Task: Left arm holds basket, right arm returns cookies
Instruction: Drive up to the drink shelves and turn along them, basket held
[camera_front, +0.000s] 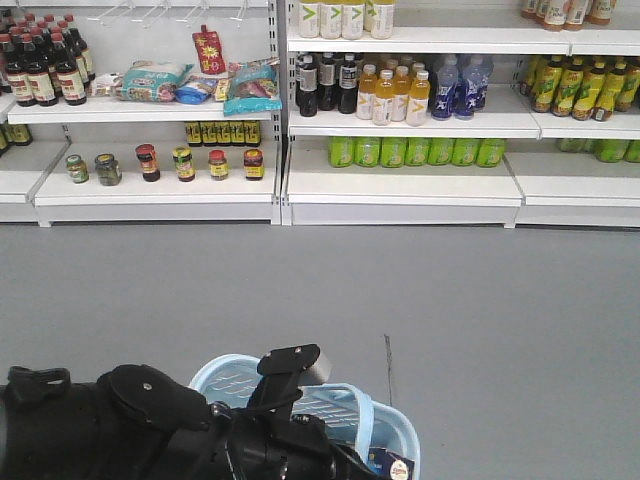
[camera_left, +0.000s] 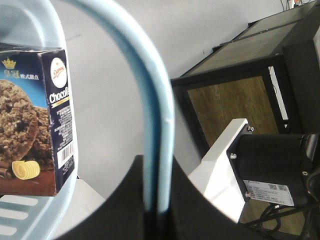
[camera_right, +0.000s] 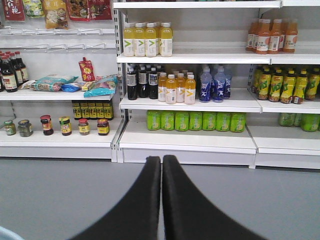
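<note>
Front view: the left arm (camera_front: 150, 420) carries the basket (camera_front: 222, 375), with a corner of the cookies (camera_front: 392, 466) showing inside it.

Left wrist view: the left claw (camera_left: 158, 205) is clenched on the basket's handle.

Right wrist view: the right claw (camera_right: 161, 170) is pressed closed and empty, facing shelves (camera_right: 185, 140) beyond the basket.

I'd judge the pickup not yet begun. Next, that claw must open and reach into the basket.

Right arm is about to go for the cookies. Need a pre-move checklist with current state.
1. Left tool gripping the basket: ok, the handle runs through its grip.
2. Cookies in the basket: ok, the carton sits inside.
3. Right tool empty: ok, nothing held.
4. Right tool open for the pick: not ok, it is shut.
5. Right tool aimed at the cookies: not ok, it faces the shelves.
6. Shelf spot for the cookies: cannot tell, no matching cartons in view.
</note>
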